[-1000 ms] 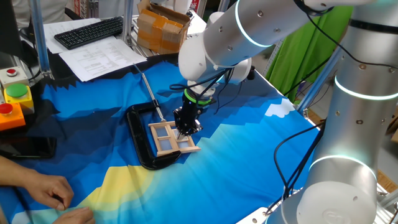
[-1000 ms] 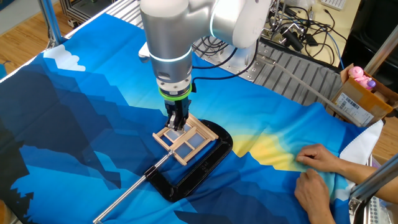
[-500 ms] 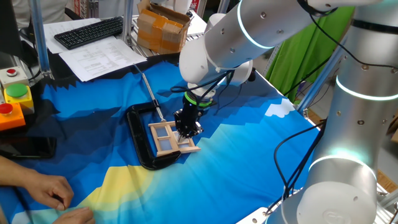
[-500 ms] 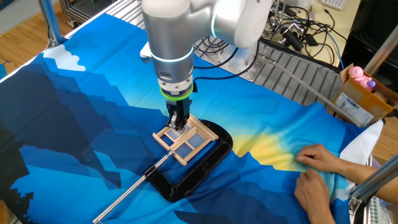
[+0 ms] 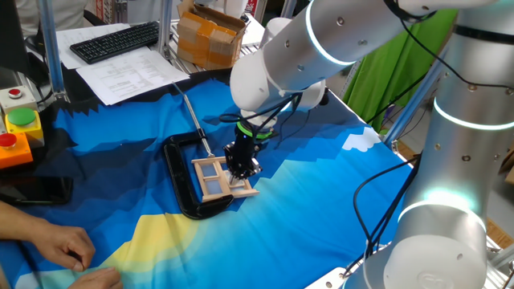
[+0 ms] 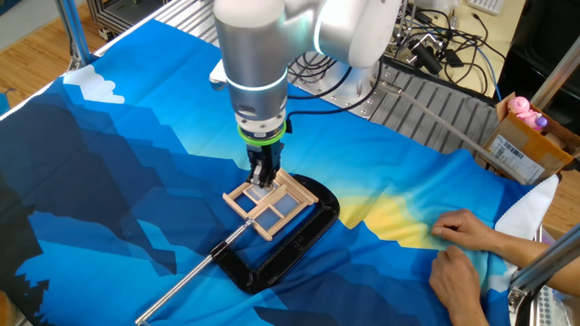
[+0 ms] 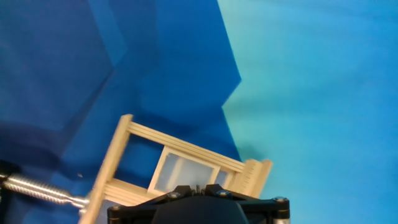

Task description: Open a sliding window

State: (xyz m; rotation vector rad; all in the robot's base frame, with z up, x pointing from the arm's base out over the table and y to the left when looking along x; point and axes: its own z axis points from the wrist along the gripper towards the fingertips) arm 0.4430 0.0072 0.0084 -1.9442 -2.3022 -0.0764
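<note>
The sliding window (image 5: pixel 210 178) is a small light wood frame with bluish panes, lying flat on the blue cloth inside a black C-clamp (image 5: pixel 178 183). It also shows in the other fixed view (image 6: pixel 272 206) and in the hand view (image 7: pixel 186 163). My gripper (image 5: pixel 241 169) points straight down with its tips on the window's end farthest from the clamp's spine; it also shows in the other fixed view (image 6: pixel 264 180). In the hand view the gripper (image 7: pixel 196 186) has its fingers closed together, with nothing seen between them. The contact point is hidden by the gripper body.
The clamp's metal screw rod (image 6: pixel 186 279) runs out from the window across the cloth. A person's hands (image 6: pixel 467 249) rest on the cloth at the table edge. A button box (image 5: pixel 18 128), papers and a keyboard (image 5: pixel 112 40) stand beyond the cloth.
The gripper and wrist have shifted slightly along the window, rightward in the other fixed view. The frame and clamp have stayed in place.
</note>
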